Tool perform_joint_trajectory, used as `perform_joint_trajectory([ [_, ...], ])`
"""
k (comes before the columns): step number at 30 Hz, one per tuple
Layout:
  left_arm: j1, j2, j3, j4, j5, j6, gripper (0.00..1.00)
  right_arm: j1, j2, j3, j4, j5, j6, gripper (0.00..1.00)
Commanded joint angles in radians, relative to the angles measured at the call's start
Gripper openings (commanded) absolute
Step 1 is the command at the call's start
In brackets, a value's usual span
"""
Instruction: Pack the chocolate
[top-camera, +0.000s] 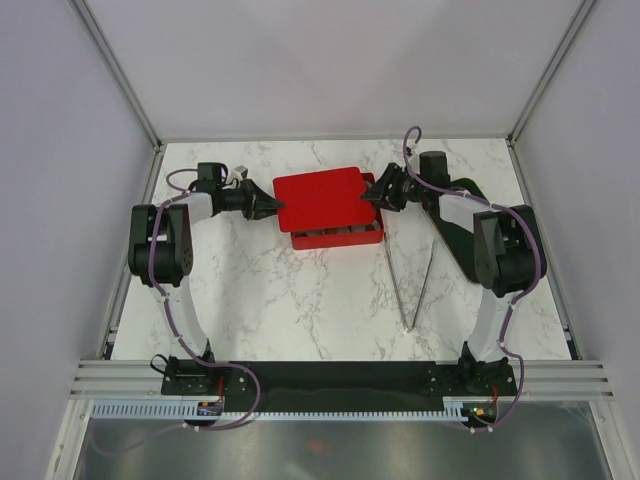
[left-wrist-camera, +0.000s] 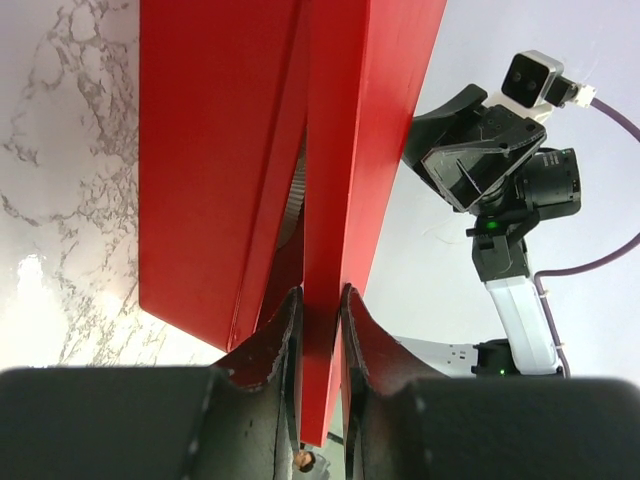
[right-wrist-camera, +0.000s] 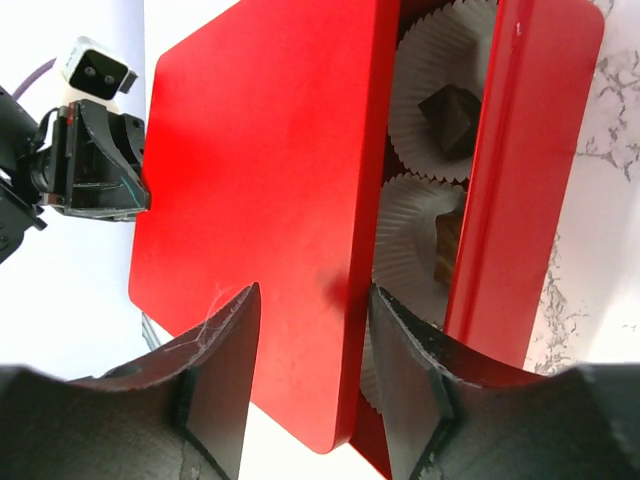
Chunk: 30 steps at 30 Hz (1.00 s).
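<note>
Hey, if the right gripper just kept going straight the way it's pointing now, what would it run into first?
The red lid. Its edge already sits between the right gripper's open fingers, so going on would seat it deeper; whether it already touches is unclear.

Right end effector (right-wrist-camera: 315, 300) hovers over the red lid (right-wrist-camera: 260, 170), its two dark fingers (right-wrist-camera: 225, 370) spread wide. One finger sits over the lid's flat top, the other over the gap beside it, and the lid's near edge runs up between them. In that gap the red box (right-wrist-camera: 520, 200) lies uncovered, showing white pleated paper cups (right-wrist-camera: 425, 60). A dark chocolate (right-wrist-camera: 450, 115) sits in the upper cup, and a brown piece shows in the cup below. The left end effector (right-wrist-camera: 135, 195) meets the lid's far edge. Marbled counter (right-wrist-camera: 600, 250) shows beyond the box.
</note>
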Motion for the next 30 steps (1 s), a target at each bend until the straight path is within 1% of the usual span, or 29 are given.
perform_joint_trajectory([
  [1,-0.019,-0.01,-0.01,0.004,0.016,-0.029,0.02,0.003,0.005,-0.008,0.116,-0.081,0.048,0.54],
  [3,-0.023,0.0,-0.008,0.004,0.016,-0.029,0.02,0.0,0.005,-0.022,0.145,-0.098,0.079,0.5],
  [6,-0.029,0.014,-0.007,0.004,0.016,-0.029,0.02,-0.008,0.017,-0.049,0.263,-0.155,0.167,0.47],
  [9,-0.032,0.017,-0.007,0.004,0.016,-0.029,0.02,-0.011,0.02,-0.048,0.26,-0.15,0.153,0.46],
  [12,-0.032,0.02,-0.002,0.004,0.016,-0.029,0.02,-0.014,0.03,-0.057,0.309,-0.176,0.188,0.45],
  [16,-0.037,0.022,0.0,0.004,0.016,-0.029,0.02,-0.015,0.054,-0.085,0.491,-0.233,0.318,0.45],
  [17,-0.037,0.023,0.001,0.004,0.016,-0.029,0.02,-0.015,0.056,-0.086,0.501,-0.236,0.34,0.45],
  [19,-0.037,0.023,0.004,0.004,0.016,-0.029,0.02,-0.018,0.053,-0.086,0.483,-0.229,0.331,0.45],
  [21,-0.039,0.022,0.016,0.004,0.016,-0.029,0.02,-0.021,0.05,-0.088,0.471,-0.224,0.317,0.42],
  [22,-0.04,0.02,0.023,0.034,0.025,-0.05,0.02,-0.026,0.045,-0.089,0.471,-0.224,0.317,0.41],
  [23,-0.042,0.019,0.03,-0.035,-0.038,0.076,0.02,-0.028,0.045,-0.092,0.472,-0.222,0.317,0.38],
  [28,-0.055,0.008,0.064,-0.088,-0.056,0.143,0.03,-0.028,0.047,-0.1,0.512,-0.233,0.343,0.34],
  [30,-0.062,0.006,0.087,-0.119,-0.08,0.187,0.03,-0.031,0.043,-0.103,0.515,-0.233,0.341,0.28],
])
